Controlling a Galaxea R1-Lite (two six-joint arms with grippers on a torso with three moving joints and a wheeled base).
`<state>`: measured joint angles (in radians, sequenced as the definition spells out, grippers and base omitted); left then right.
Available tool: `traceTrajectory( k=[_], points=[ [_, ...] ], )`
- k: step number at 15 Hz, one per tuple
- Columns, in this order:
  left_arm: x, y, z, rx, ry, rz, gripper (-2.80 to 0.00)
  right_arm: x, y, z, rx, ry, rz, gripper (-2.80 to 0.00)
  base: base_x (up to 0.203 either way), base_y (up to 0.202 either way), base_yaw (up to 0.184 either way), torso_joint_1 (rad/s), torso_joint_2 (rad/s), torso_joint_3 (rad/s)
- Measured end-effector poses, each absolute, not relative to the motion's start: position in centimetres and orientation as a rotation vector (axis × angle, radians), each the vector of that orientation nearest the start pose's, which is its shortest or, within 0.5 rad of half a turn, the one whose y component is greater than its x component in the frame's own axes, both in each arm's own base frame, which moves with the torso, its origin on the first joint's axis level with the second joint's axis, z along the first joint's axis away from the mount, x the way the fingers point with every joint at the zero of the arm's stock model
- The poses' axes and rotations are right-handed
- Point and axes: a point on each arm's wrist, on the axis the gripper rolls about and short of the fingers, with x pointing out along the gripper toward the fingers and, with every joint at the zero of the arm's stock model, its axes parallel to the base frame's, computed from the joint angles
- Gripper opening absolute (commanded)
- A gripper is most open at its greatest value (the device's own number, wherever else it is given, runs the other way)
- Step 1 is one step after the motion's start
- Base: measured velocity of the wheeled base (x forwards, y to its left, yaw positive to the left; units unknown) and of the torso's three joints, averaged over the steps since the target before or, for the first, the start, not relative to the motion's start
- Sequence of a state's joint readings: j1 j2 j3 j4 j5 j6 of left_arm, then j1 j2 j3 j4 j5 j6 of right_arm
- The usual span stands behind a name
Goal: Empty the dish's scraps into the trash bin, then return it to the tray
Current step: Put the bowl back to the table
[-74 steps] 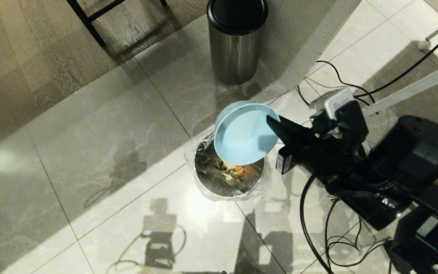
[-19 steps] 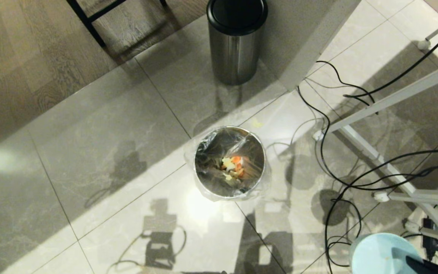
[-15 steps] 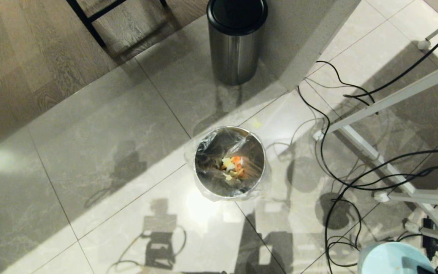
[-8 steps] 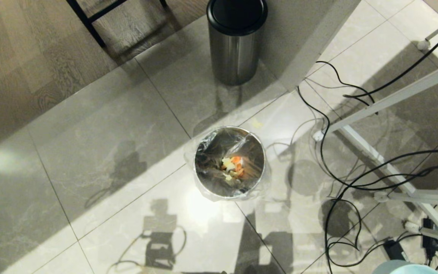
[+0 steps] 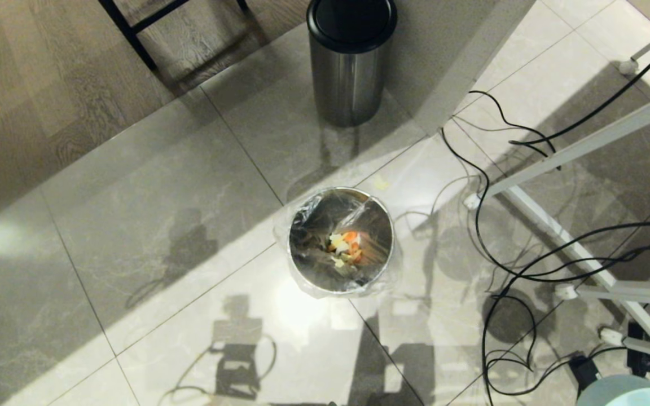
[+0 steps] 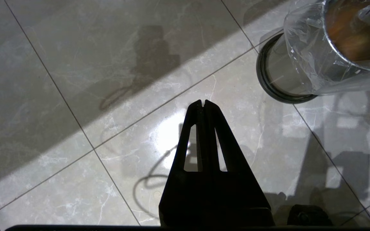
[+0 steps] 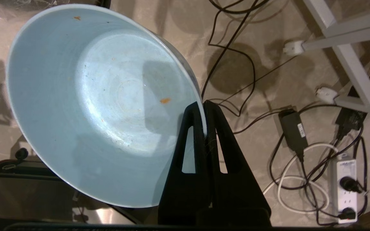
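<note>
The pale blue dish is pinched by its rim in my right gripper, which is shut on it; only small orange flecks cling inside. In the head view a sliver of the dish shows at the bottom right corner. The trash bin, shiny metal with a clear bag, stands mid-floor with the orange and pale yellow scraps inside. My left gripper hangs shut and empty over the tiles, the trash bin off to one side. The tray is out of view.
A tall brushed-steel cylinder with a black lid stands behind the bin. Black cables, a power strip and white frame legs crowd the floor on the right. One pale scrap lies on the tile by the bin.
The dish, tipped over the bin earlier, has been carried away to the lower right and has slid almost out of the head view. The scraps lie in the bin.
</note>
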<state>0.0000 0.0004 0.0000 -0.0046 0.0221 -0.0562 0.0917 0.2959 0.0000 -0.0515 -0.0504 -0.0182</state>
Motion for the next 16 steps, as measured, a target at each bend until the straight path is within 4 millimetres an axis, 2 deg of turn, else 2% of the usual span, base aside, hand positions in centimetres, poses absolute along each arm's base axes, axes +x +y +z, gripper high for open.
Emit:
traceTrajectory(
  k=[8,16],
  points=[
    [-2.3,0.1,7.6,-0.056,-0.004,0.023,-2.8,0.1,-0.1,8.4,-0.022,0.239,0.023,-2.8,0.0,0.0,0.0,0.0,0.0,0.0],
    [-2.3,0.1,7.6,-0.056,-0.004,0.023,-2.8,-2.0,0.0,8.2,-0.002,-0.017,-0.013,-2.8,0.0,0.0,0.0,0.0,0.0,0.0]
  ],
)
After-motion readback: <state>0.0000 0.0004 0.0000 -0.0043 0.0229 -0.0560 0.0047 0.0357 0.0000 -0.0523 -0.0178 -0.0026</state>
